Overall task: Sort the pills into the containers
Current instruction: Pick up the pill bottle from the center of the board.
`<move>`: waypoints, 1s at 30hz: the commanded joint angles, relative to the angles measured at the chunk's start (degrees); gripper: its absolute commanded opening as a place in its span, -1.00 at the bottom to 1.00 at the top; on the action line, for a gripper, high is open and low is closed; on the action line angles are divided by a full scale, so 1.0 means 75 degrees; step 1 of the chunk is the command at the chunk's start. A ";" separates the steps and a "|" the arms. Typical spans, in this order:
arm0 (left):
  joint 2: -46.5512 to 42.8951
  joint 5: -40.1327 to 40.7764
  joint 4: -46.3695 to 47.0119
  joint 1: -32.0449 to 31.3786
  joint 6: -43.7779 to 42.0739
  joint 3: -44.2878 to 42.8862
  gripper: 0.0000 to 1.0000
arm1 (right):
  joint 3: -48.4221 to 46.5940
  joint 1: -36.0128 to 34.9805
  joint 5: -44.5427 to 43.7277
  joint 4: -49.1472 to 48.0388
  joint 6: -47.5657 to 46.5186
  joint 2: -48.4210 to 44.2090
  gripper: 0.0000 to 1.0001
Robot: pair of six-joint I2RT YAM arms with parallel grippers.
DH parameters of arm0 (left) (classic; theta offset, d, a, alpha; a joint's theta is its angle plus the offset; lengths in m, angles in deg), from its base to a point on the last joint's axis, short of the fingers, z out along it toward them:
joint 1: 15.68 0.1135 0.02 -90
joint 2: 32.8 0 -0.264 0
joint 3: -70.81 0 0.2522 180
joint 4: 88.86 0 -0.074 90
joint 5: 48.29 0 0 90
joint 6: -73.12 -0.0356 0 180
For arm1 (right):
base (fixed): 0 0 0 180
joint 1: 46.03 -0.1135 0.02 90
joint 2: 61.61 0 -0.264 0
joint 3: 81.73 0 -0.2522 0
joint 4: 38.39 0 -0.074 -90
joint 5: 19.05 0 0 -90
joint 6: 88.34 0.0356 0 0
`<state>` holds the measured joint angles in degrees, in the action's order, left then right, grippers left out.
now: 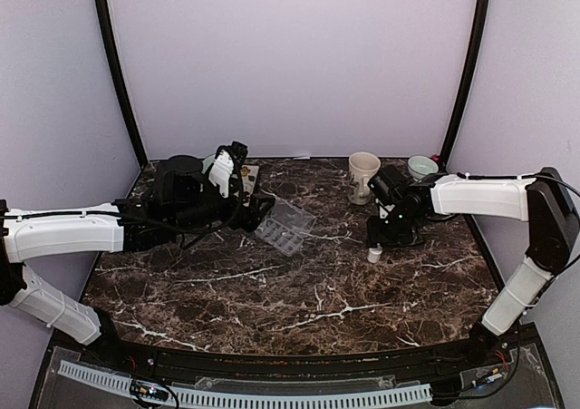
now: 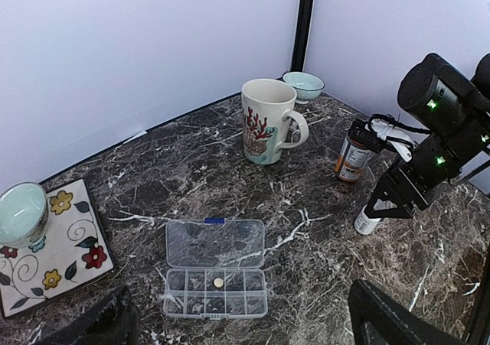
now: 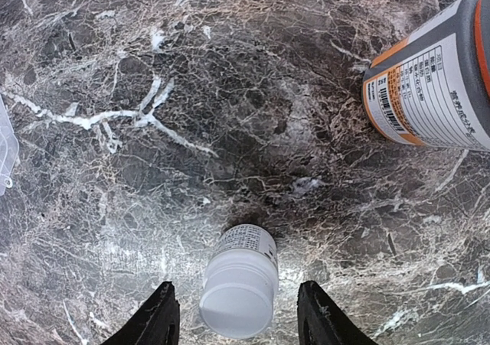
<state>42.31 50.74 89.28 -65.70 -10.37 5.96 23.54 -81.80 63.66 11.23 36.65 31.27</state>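
The clear pill organizer point(image 2: 216, 280) lies flat with its lid point(image 2: 215, 243) folded open, and one small round pale pill point(image 2: 219, 282) sits in a middle cell of its far row. It also shows left of the table's centre point(image 1: 285, 228). My left gripper point(image 2: 245, 331) hovers near the organizer, open, with nothing between its fingers. My right gripper point(image 3: 237, 326) is open and straddles the small white bottle point(image 3: 239, 288), which stands upright with a gap on each side. The orange white-capped bottle point(image 3: 432, 100) stands just beyond it.
A cream mug with a red pattern point(image 2: 266, 122) and a pale green bowl point(image 2: 304, 85) stand at the back right. At the back left, a flowered square plate point(image 2: 53, 242) carries another pale bowl point(image 2: 21, 213). Walls close in the table at the back and sides.
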 commanded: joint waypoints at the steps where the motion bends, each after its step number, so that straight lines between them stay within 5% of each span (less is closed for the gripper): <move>1: -0.0194 0.0009 -0.0017 0.0071 0.0079 -0.0134 0.96 | -0.0080 0.0070 0.0068 -0.0055 -0.0070 0.0070 0.04; 25: -0.0195 -0.0110 0.0015 0.0162 0.0164 -0.0112 0.96 | -0.0062 0.0097 0.0254 -0.0082 -0.0174 0.0216 -0.22; 30: -0.0189 -0.0124 0.0030 0.0177 0.0184 -0.0098 0.96 | -0.0051 0.0105 0.0220 -0.0048 -0.0186 0.0147 -0.40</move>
<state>42.31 50.31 89.28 -64.91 -9.70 5.96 23.54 -81.47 65.19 11.14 35.49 32.25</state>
